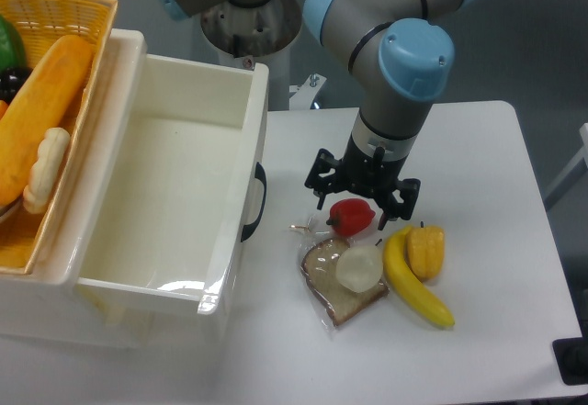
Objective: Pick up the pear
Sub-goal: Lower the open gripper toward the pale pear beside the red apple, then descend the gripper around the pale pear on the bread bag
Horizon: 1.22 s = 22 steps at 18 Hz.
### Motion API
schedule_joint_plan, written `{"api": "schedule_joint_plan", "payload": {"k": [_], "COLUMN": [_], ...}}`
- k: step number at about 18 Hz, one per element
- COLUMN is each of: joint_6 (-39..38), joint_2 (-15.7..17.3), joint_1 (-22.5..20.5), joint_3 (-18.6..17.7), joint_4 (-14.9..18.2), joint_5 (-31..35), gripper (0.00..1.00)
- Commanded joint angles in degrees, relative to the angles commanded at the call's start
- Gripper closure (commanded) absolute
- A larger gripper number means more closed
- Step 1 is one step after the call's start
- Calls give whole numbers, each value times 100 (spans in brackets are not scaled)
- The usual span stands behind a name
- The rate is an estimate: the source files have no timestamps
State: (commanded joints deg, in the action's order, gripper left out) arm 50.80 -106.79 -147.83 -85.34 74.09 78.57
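Observation:
The pear (359,267), small, pale whitish-green and glossy, rests on a bread slice (329,297) near the table's front middle. My gripper (361,201) hangs well above and behind it, pointing down, its black fingers spread open. A red apple-like fruit (351,217) lies right below the fingers, between the gripper and the pear. The gripper holds nothing, and a wide gap separates it from the pear.
A banana (415,284) and a stubby yellow-orange pepper (425,251) lie just right of the pear. A large white bin (234,240) stands to the left, with a wicker basket (64,10) of food propped on its far-left rim. The table edge (537,194) runs along the right.

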Motion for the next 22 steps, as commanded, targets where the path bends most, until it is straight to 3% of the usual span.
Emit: {"api": "schedule_joint_plan", "payload": {"k": [8,11,14,22], "joint_6": [132,45,149,1466], "joint_2": [-263,-439,-676,-1115], "joint_1": [-35,-114,-123,-264], "joint_3": [9,9,9,52], "joint_4": [-237,-588,-642,-651], "joint_5": [228,229,255,369], "gripper": [0,0,0,0]}}
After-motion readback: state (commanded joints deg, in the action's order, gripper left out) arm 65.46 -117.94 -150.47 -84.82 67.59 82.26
